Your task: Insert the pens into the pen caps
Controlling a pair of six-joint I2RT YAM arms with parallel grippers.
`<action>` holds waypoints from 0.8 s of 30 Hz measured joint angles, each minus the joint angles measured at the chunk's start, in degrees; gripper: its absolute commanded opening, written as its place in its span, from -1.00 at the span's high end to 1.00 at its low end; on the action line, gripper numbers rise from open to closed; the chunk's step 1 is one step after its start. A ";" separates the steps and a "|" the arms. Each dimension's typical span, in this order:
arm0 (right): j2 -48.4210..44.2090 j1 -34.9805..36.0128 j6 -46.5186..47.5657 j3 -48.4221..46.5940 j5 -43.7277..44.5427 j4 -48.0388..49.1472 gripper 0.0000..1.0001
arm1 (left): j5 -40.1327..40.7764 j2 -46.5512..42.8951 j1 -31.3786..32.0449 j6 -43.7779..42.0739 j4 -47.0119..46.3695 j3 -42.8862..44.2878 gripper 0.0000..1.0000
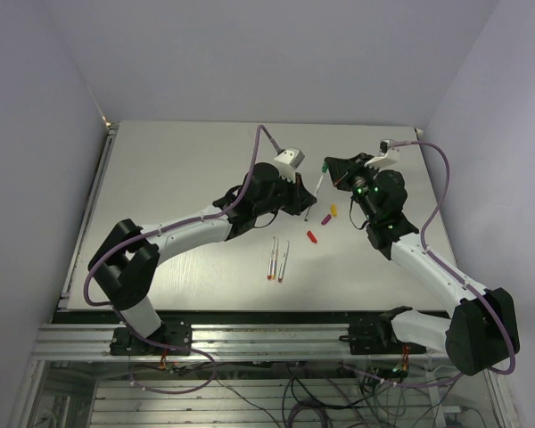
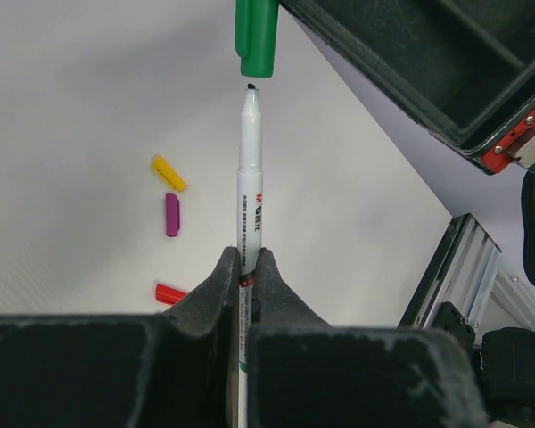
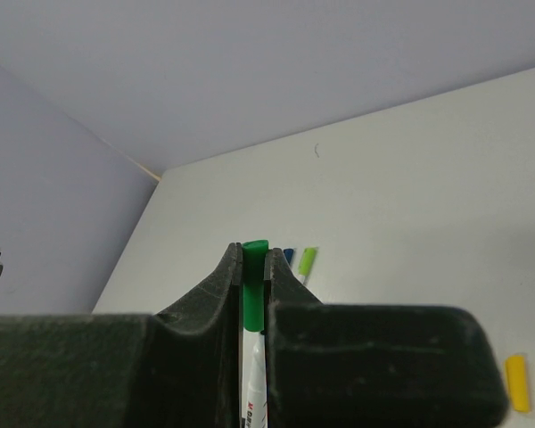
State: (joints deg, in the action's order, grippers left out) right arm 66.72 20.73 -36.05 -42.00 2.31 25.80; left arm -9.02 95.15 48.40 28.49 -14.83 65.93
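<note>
Pen-to-cap alignment, noting view by view.

**Top view:** the left gripper (image 1: 310, 205) is clamping a white pen (image 1: 320, 186) low on its barrel and tilting it up toward the right gripper (image 1: 333, 168). The right gripper is pinching the green cap (image 1: 327, 166) just beyond the pen's tip. Three spare pens (image 1: 274, 259) are lying side by side on the table (image 1: 178, 178), nearer the bases. A yellow cap (image 1: 333, 211), purple cap (image 1: 325, 217) and red cap (image 1: 311, 237) are lying loose between them and the grippers.

**Left wrist view:** the jaws are closing tight on the barrel. The bare tip is pointing straight at the cap's open mouth, in line with it but apart by a small gap.

**Right wrist view:** the jaws are squeezing the cap's sides. Its closed end is poking past the fingertips and the pen is showing below.

**Handling, my judgement:** both parts are looking light, stiff and smooth. The barrel may be sliding back through the pads under an end-on push, and a low hold is leaving a long free end to wobble. A grip higher on the barrel would be steadier. The cap wants holding across its sides, with the mouth free.
</note>
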 measured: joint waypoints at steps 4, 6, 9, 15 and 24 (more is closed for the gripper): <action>0.00 0.00 0.00 0.00 0.00 0.00 1.00 | 0.00 0.00 0.00 0.00 -0.02 0.00 0.86; 0.00 0.00 0.00 0.00 0.00 0.00 1.00 | 0.00 0.00 0.00 0.00 -0.04 0.00 0.87; 0.00 0.00 0.02 0.00 0.00 -0.02 1.00 | 0.00 0.00 0.00 0.00 -0.09 0.00 0.86; 0.20 0.00 0.02 0.02 -0.02 0.02 1.00 | 0.00 0.00 0.00 -0.02 -0.11 0.00 0.86; 0.66 0.00 0.07 0.35 -0.04 -0.02 1.00 | 0.02 0.00 0.00 -0.02 -0.09 -0.02 0.86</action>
State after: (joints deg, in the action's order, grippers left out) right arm 67.37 20.73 -35.99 -41.65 2.26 25.78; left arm -8.99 95.15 48.40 28.47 -14.92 65.91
